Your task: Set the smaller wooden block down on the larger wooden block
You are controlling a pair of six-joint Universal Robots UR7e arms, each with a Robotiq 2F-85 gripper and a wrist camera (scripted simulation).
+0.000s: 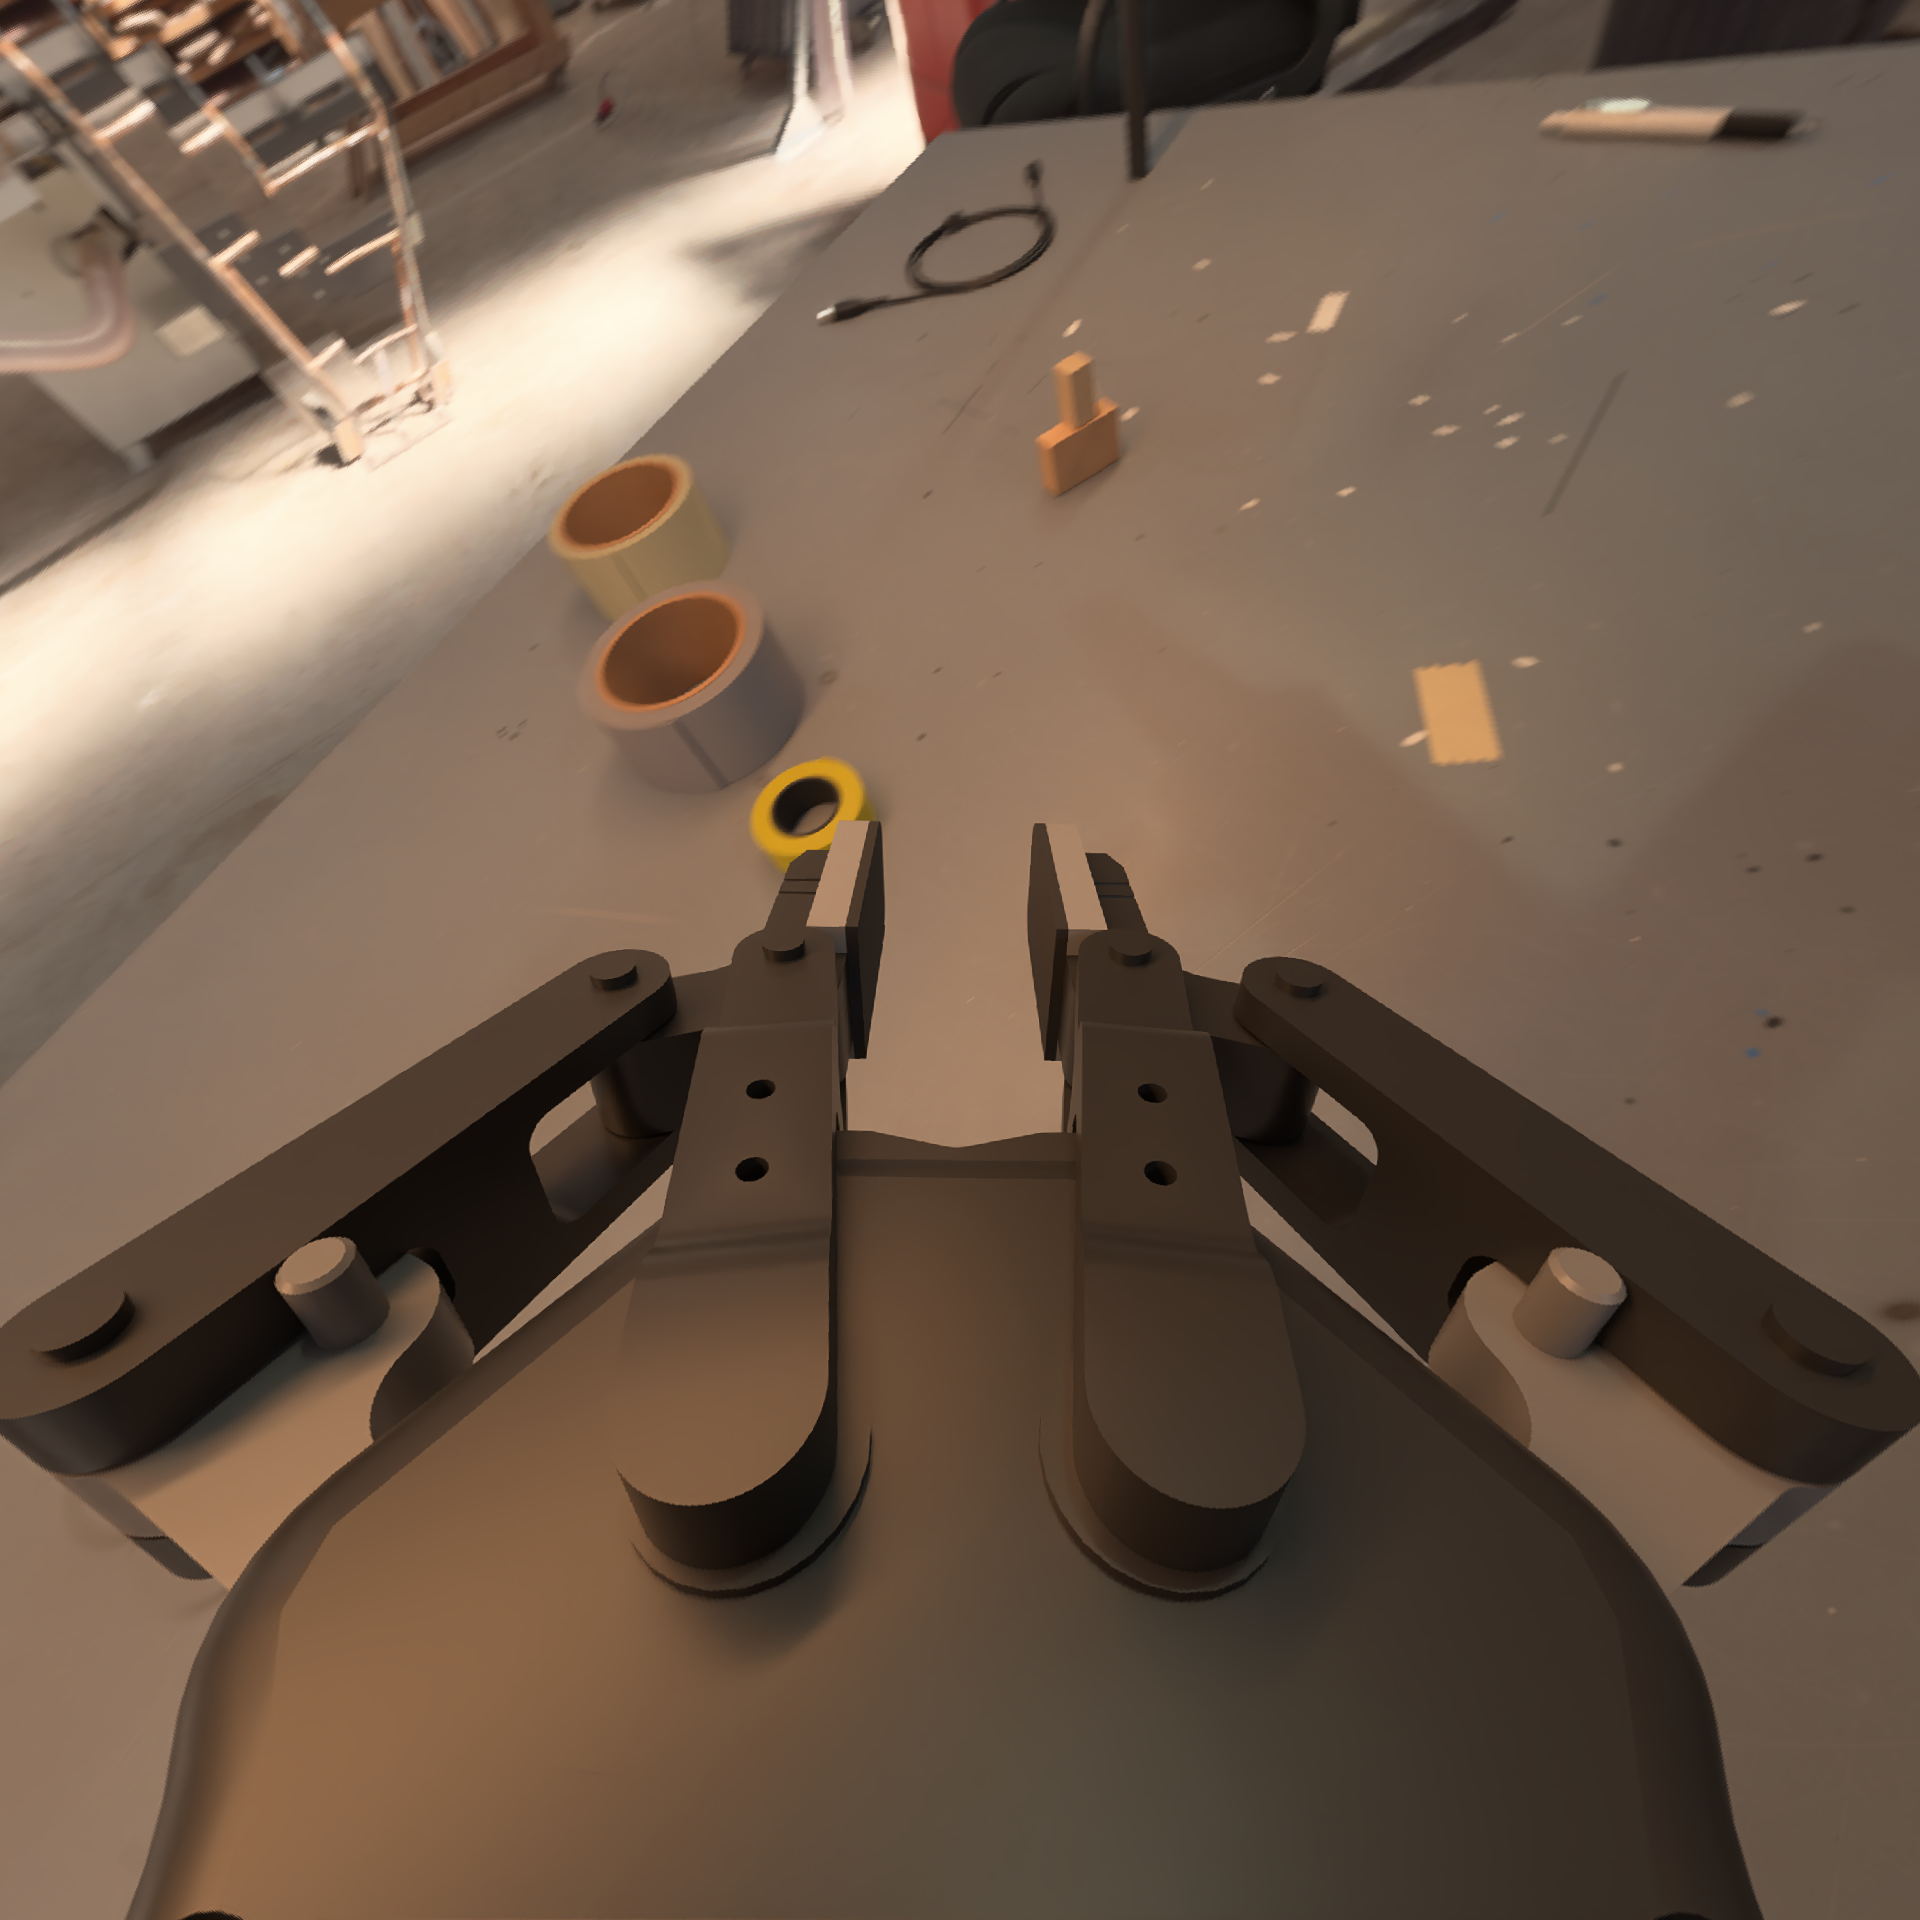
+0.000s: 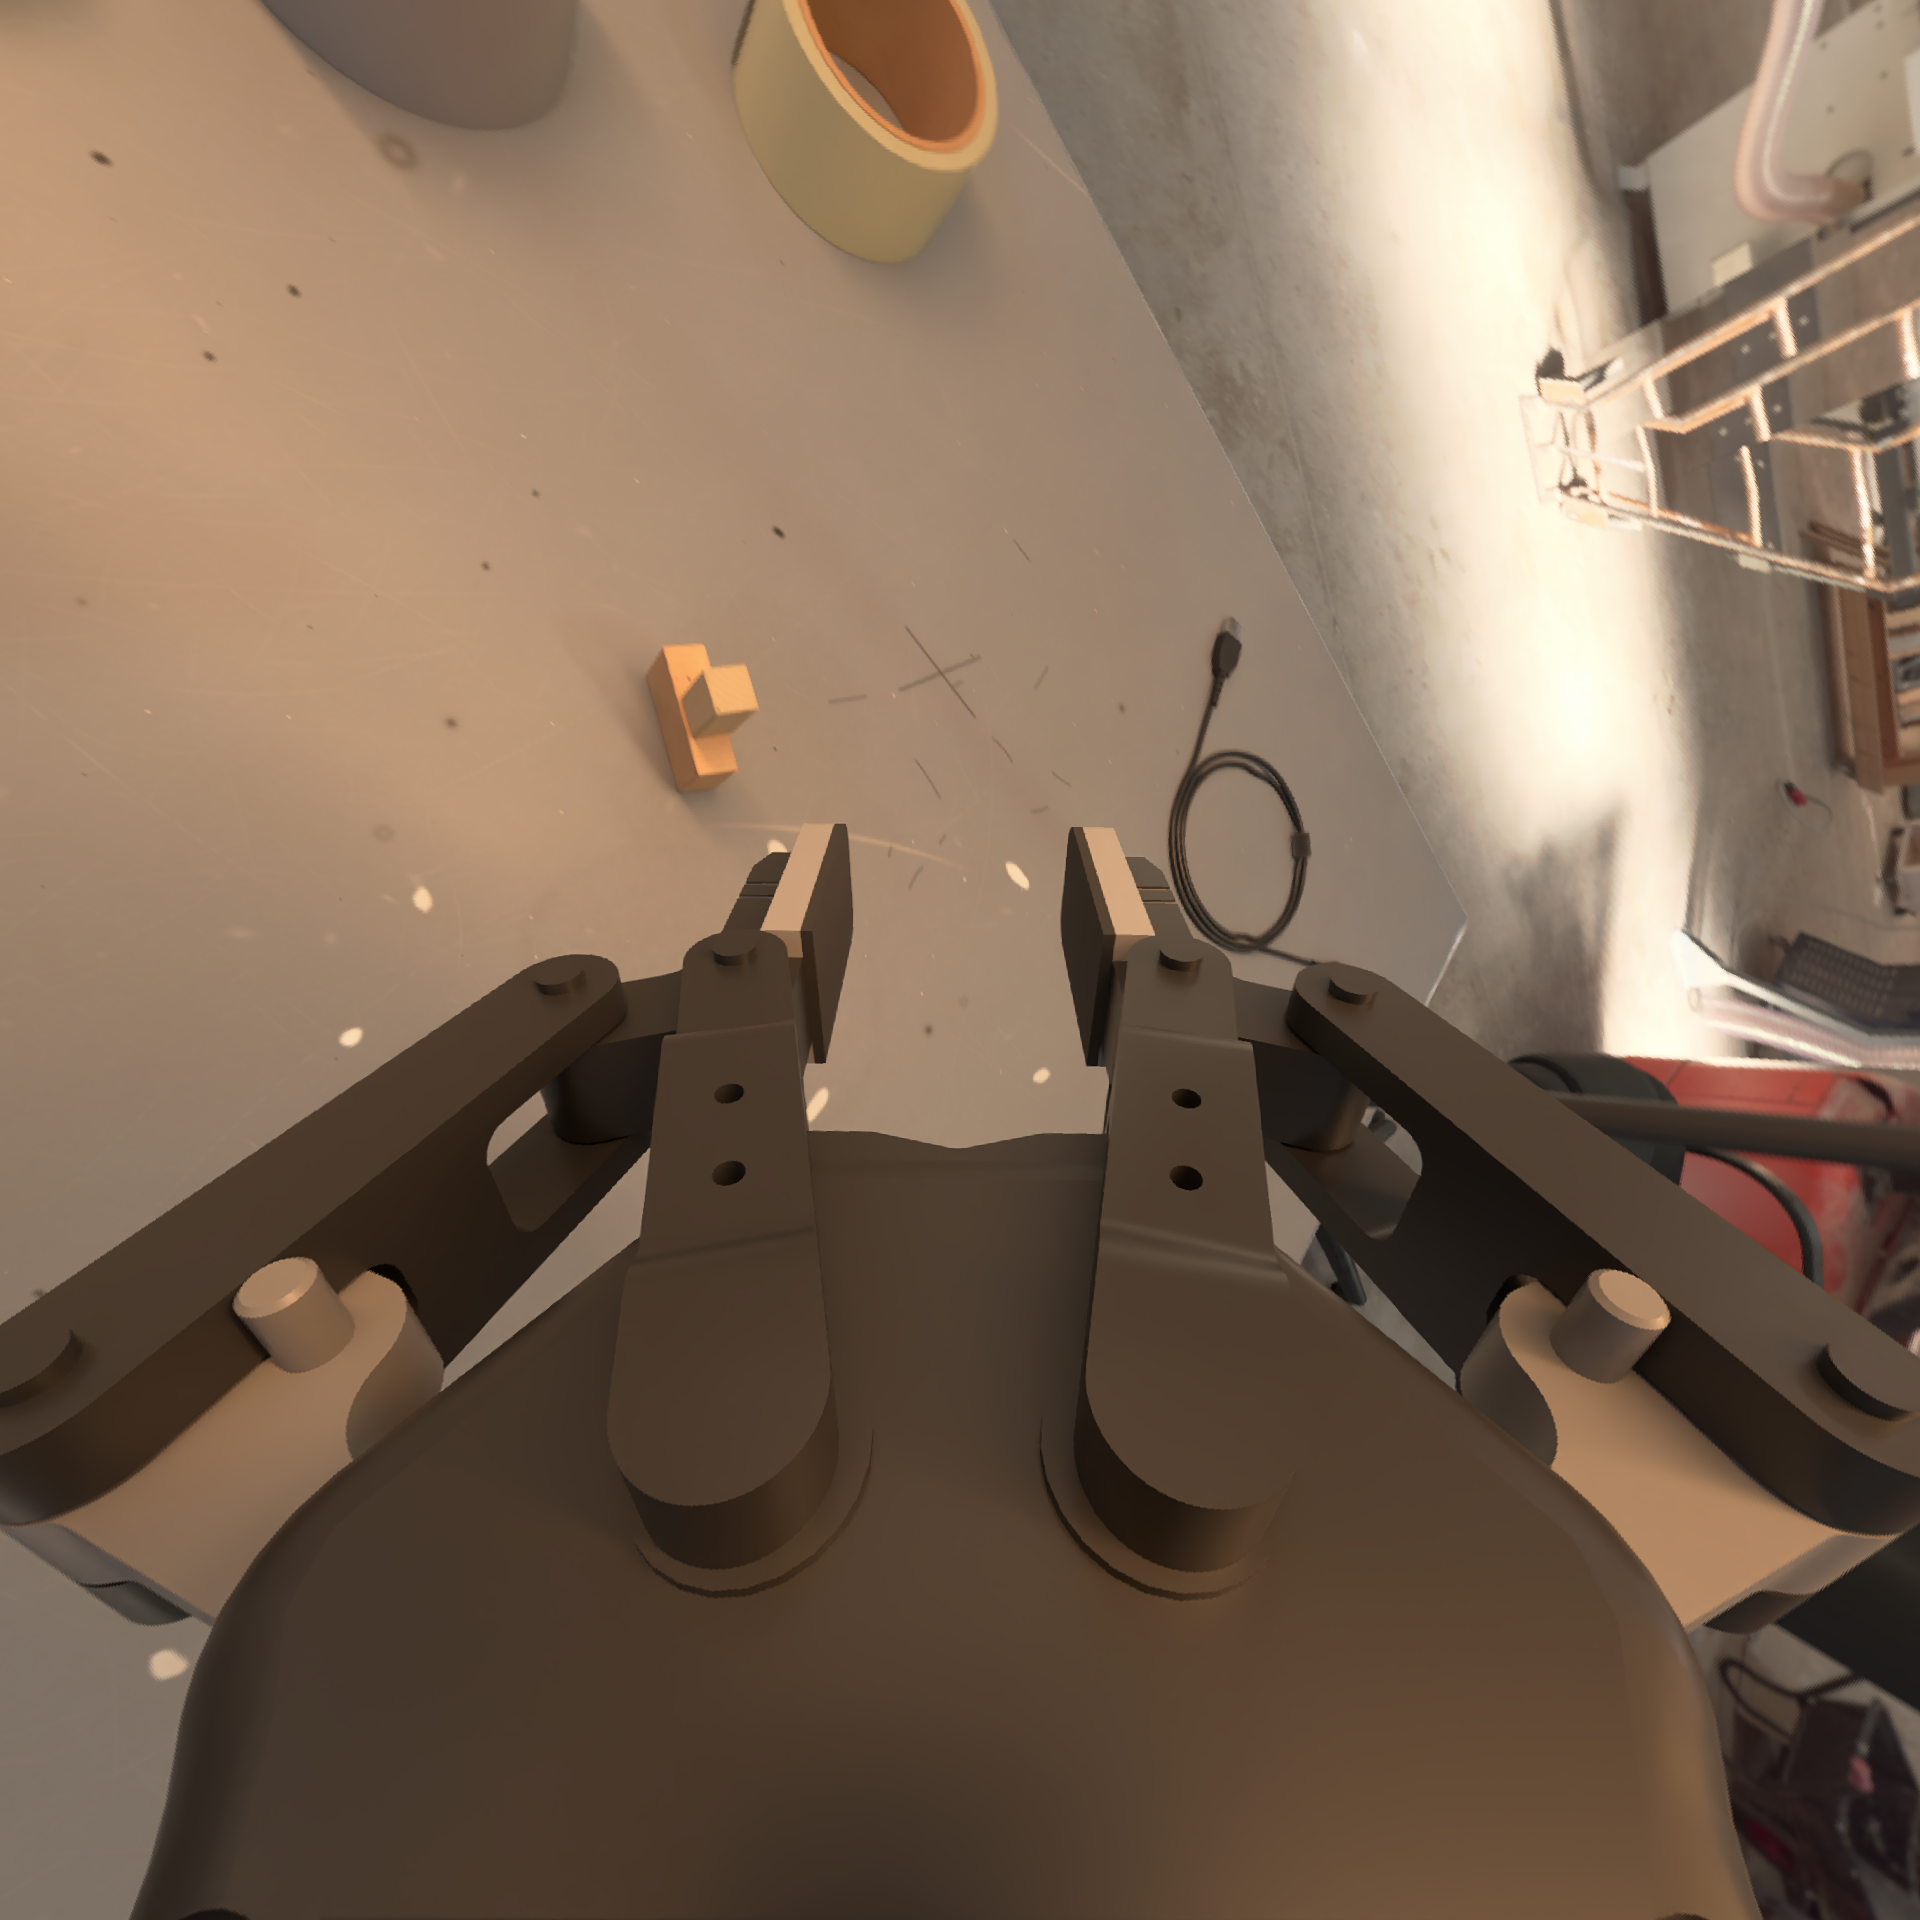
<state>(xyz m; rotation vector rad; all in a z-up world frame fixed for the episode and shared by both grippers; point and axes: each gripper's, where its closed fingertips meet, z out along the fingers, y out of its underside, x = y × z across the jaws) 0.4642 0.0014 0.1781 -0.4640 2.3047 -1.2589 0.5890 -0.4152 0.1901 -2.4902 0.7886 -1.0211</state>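
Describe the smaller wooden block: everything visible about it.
The smaller wooden block is a light orange-tan, plain-faced piece that looks like smooth wood, squarish at its end and elongated. In the left wrist view it stands upright, resting on the middle of the larger wooden block, which lies flat on the grey table. Nothing else touches it. Both the left gripper and the right gripper are open, empty and apart from it.

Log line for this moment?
small block on big block | left hand open, empty | right hand open, empty
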